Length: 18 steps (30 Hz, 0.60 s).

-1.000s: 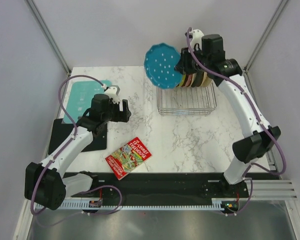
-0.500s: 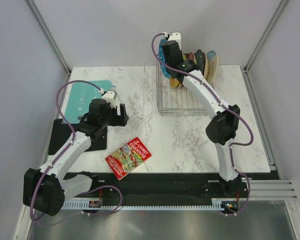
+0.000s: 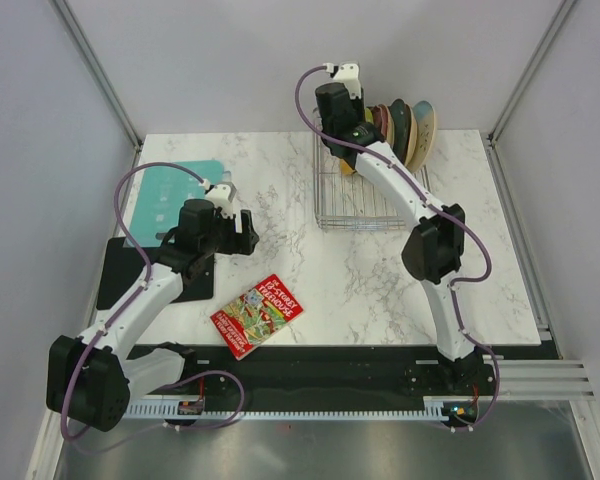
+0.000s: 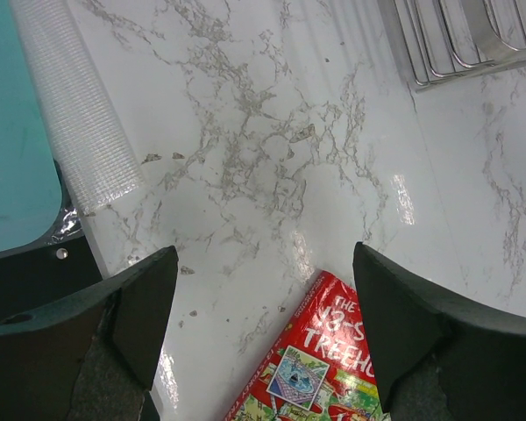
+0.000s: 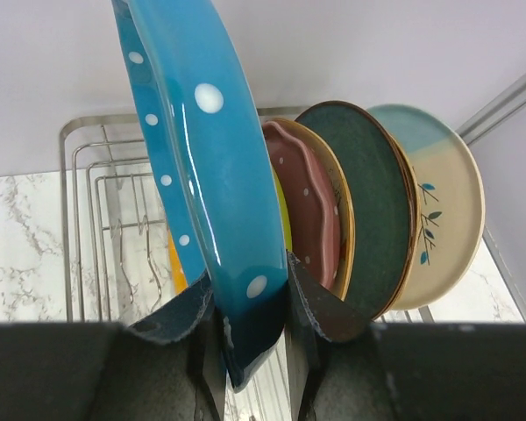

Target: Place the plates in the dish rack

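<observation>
One blue plate [image 5: 202,175] stands pinched in the right gripper [image 5: 250,307] over the dish rack [image 5: 96,202] at the tabletop's [image 3: 380,280] far edge. Meanwhile the left gripper [image 4: 263,294] gapes wide, empty.

Rack, left side: beside your blue plate [image 5: 202,175], clamped edge-up in the right gripper [image 5: 250,307], the dish rack [image 5: 96,210] shows bare wire slots.
Rack, right side: blocked; a pink plate [image 5: 307,219], dark green plate [image 5: 368,210] and cream plate [image 5: 438,202] stand packed close together.
Left gripper [image 4: 263,298]: spread wide above the bare marble table [image 4: 245,132]; you have an open run toward the rack.
Low obstacles: the book [image 4: 316,368] lies just at its near side; the teal board [image 3: 175,195] and black mat [image 3: 120,280] lie to its left.
</observation>
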Tool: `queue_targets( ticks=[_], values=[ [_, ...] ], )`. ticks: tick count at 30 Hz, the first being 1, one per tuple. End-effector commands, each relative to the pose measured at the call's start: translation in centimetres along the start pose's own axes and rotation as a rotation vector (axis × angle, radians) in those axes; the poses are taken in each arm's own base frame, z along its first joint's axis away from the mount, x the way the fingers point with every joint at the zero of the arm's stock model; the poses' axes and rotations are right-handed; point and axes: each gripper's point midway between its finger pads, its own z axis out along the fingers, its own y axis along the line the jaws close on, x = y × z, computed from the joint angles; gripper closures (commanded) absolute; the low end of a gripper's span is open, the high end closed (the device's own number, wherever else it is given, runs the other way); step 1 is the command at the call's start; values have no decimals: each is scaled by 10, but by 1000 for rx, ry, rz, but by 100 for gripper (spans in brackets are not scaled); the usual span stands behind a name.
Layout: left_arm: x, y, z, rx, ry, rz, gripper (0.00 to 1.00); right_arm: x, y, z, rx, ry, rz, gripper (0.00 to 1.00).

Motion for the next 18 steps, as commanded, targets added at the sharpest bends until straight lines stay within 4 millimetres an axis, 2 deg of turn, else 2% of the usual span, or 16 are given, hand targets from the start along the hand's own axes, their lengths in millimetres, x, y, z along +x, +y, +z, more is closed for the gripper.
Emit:
queue_targets(
  ticks=[1,9,18],
  values=[
    [-5,-2,3,16,-26,-13,13,-64,-15,-6,65,-169,186,100],
    [2,1,4,10,-12,-15,13,-44,-1,7,69,-146,158,100],
    [5,2,5,7,-3,-14,13,-9,13,23,87,-99,94,100]
  ],
)
